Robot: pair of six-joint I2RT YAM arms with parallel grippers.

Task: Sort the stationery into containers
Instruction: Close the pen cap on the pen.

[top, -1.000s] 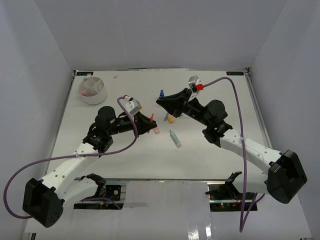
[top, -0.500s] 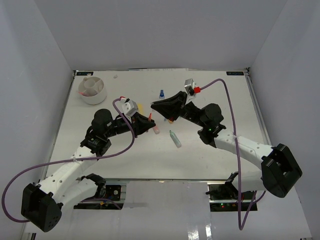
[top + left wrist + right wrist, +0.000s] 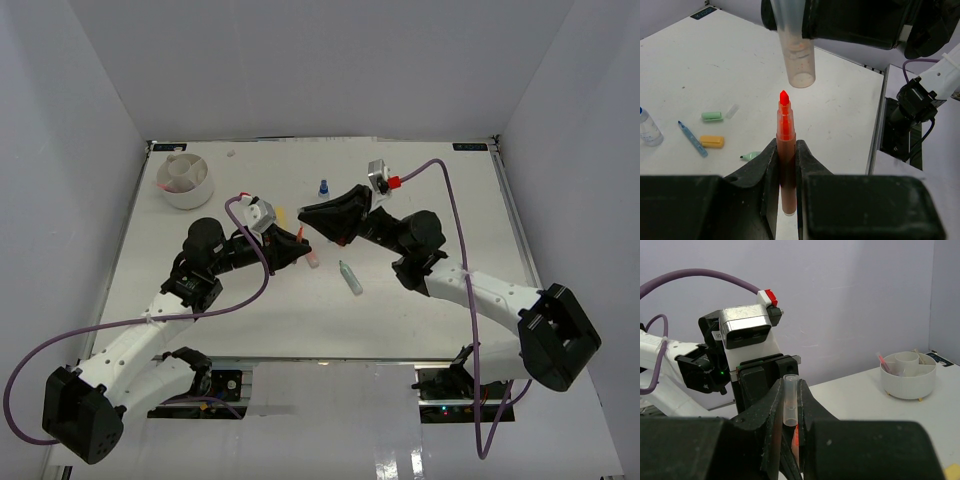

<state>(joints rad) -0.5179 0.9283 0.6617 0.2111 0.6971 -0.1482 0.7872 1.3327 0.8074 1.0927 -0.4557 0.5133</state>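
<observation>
My left gripper (image 3: 785, 146) is shut on an uncapped orange marker (image 3: 785, 165) whose tip points up at a clear cap (image 3: 797, 57). My right gripper (image 3: 790, 386) is shut on that cap (image 3: 790, 400); the cap's open end is just short of the marker tip (image 3: 796, 436), slightly off its line. In the top view both grippers, left (image 3: 298, 243) and right (image 3: 306, 212), meet above the table's middle. The white divided tub (image 3: 185, 180) stands at the far left and shows in the right wrist view (image 3: 907, 377) with a pink pen in it.
On the table lie a teal marker (image 3: 351, 278), a pink item (image 3: 312, 260) and a blue-capped bottle (image 3: 323, 188). The left wrist view shows a blue pen (image 3: 691, 138), a yellow eraser (image 3: 712, 142), a green eraser (image 3: 712, 116) and the bottle (image 3: 647, 127).
My right gripper has moved left with the cap, closing in on the left gripper's marker tip. The left arm shifted slightly back and left, then held still.
</observation>
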